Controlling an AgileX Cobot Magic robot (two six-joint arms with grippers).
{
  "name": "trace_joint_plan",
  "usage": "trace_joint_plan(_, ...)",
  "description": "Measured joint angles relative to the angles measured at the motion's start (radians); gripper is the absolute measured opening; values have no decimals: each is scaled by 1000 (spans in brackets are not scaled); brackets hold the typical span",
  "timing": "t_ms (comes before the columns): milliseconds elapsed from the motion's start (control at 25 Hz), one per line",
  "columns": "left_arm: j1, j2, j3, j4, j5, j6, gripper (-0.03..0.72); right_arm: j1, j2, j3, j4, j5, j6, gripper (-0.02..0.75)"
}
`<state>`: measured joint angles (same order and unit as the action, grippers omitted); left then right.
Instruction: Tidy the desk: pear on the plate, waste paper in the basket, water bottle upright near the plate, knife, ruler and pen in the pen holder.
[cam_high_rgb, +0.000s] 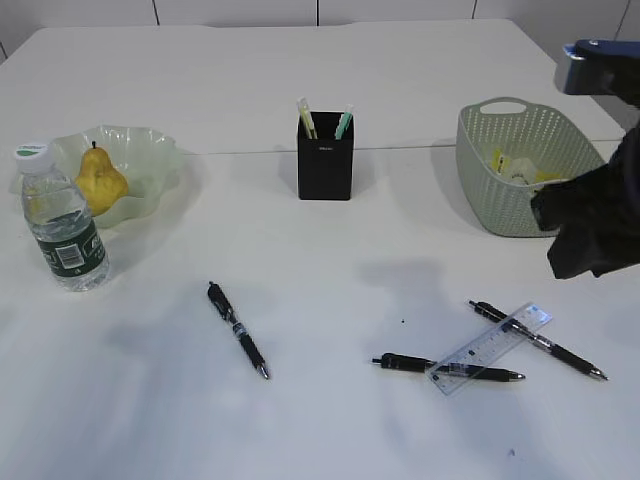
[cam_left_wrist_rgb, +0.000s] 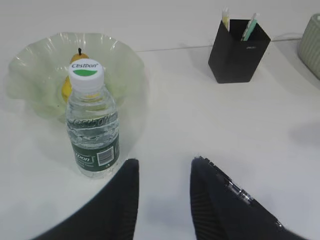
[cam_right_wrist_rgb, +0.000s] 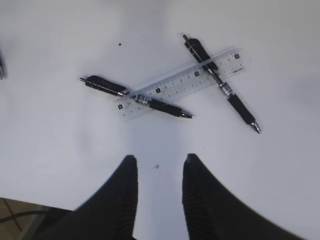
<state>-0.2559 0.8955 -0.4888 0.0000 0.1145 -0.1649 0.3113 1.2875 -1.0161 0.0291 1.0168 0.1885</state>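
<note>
The yellow pear lies in the wavy pale-green plate. Just in front of it the water bottle stands upright. The black pen holder has two slim handles sticking out; I cannot tell whether either is the knife. Waste paper lies in the grey-green basket. One pen lies alone. Two more pens lie crossed under the clear ruler. My left gripper is open and empty, right of the bottle. My right gripper is open above bare desk, short of the ruler.
The cloth-covered right arm hangs in front of the basket's right end. The lone pen lies just behind my left gripper's right finger. The desk's edge shows at the lower left of the right wrist view.
</note>
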Motion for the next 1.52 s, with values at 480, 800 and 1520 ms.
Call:
trace_joint_plan(480,0,-2,0,0,21,0,240,0,122,-36,-46,23,412,262)
trace_joint_plan(800,0,-2,0,0,21,0,239,0,182,-36,-46,23,450,262)
trace_joint_plan(1520,0,-26,0,-27,23,0,239,0,370,-36,-1,-101,743,492)
